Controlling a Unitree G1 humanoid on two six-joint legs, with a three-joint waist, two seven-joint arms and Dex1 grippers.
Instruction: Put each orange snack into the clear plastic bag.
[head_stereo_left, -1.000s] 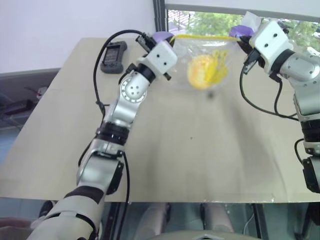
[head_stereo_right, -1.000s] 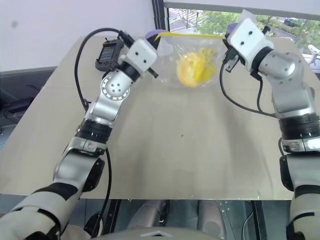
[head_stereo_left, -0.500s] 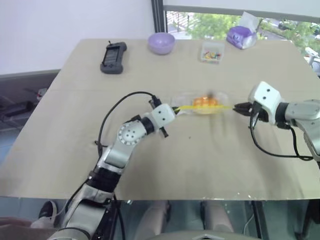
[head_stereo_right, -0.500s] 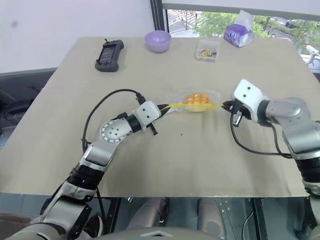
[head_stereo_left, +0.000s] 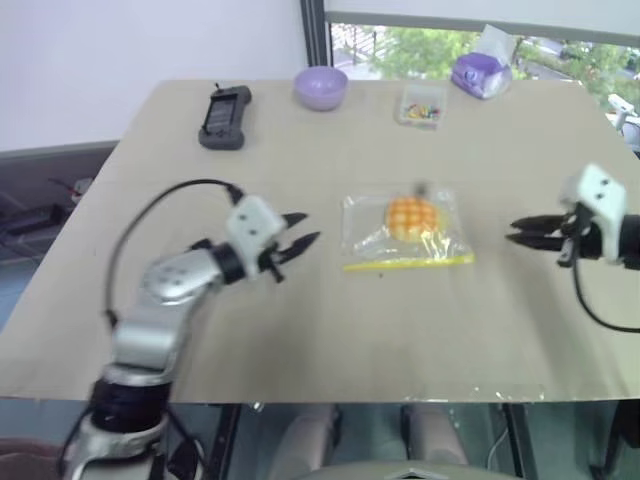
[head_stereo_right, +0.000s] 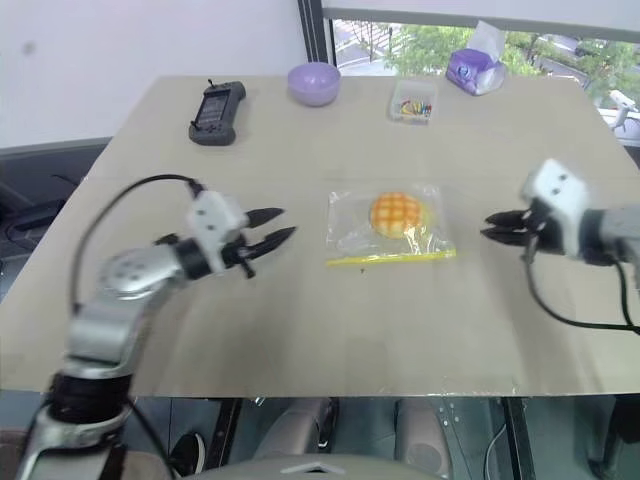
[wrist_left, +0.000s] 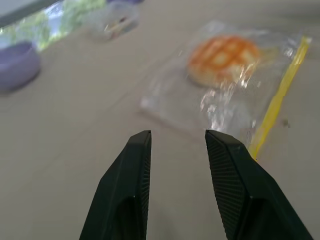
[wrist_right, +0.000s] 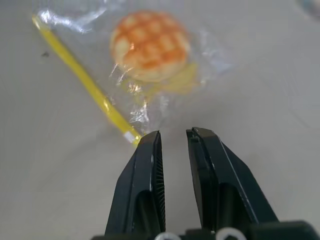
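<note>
The round, domed orange snack with a criss-cross grid on top lies inside the flat, crinkly clear plastic bag, which rests on the beige table near its middle. The bag's yellow zip strip runs along the edge nearest the robot.

Left gripper — off the bag's left side, clear of it, hovering above the table. Its 2 black fingers stand apart with bare tabletop between them; nothing held.

Right gripper — off the bag's right side, not touching it, pointing toward the bag. Its 2 black fingers show a narrow gap in the right wrist view, slightly parted, nothing between them. The tips point at the end of the zip strip.

Far edge of the table, left to right:
- 1 black handheld device
- 1 small lavender bowl
- 1 small clear rigid box of colourful bits
- 1 purple packet with a white top

All 4 sit well apart from the bag.
</note>
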